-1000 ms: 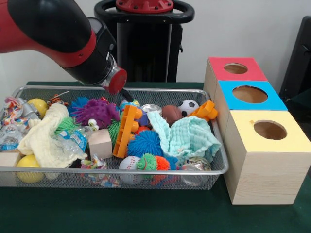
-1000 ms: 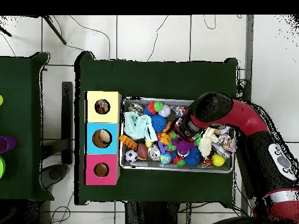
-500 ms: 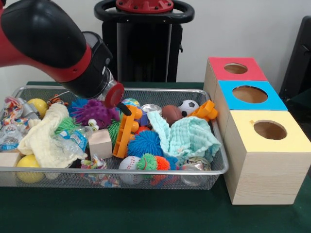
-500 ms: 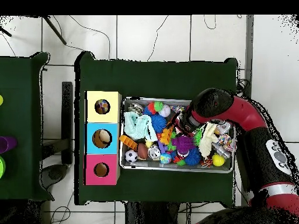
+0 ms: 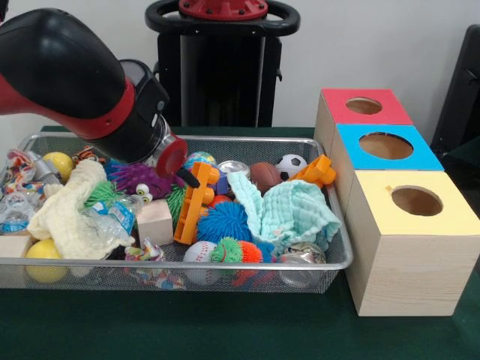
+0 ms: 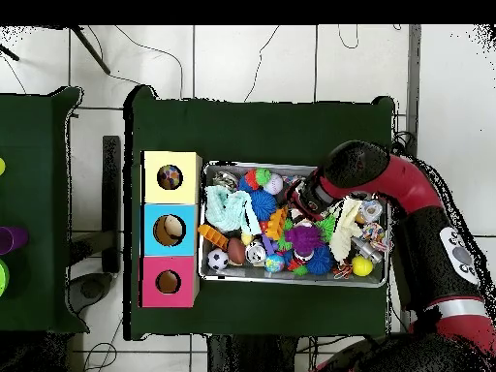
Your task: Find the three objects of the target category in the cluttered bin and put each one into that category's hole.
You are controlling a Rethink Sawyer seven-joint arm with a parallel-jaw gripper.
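A wire mesh bin (image 5: pixel 225 262) (image 6: pixel 207 274) holds a heap of toys. My gripper (image 5: pixel 191 178) (image 6: pixel 296 207) hangs low over the middle of the heap, its black tip at the top of an orange plastic block toy (image 5: pixel 193 204) and beside a purple spiky toy (image 5: pixel 142 178). The thick arm hides the rest of it. Around it lie a blue spiky ball (image 5: pixel 223 221), a mint cloth (image 5: pixel 289 214), a small soccer ball (image 5: pixel 290 165) and a brown football (image 5: pixel 264 176). Three boxes with round holes stand beside the bin: red (image 5: pixel 364 106), blue (image 5: pixel 386 145) and yellow (image 5: pixel 417 201).
A yellow cloth (image 5: pixel 69 210), a wooden block (image 5: pixel 155 221), a baseball (image 5: pixel 199 253), yellow balls (image 5: pixel 45 251) and crinkled wrappers (image 5: pixel 19 191) fill the left and front of the bin. In the overhead view the boxes (image 6: pixel 170 230) stand in a column left of the bin.
The arm has come down and forward over the bin; its red end cap dropped from above the far rim to just over the purple spiky toy.
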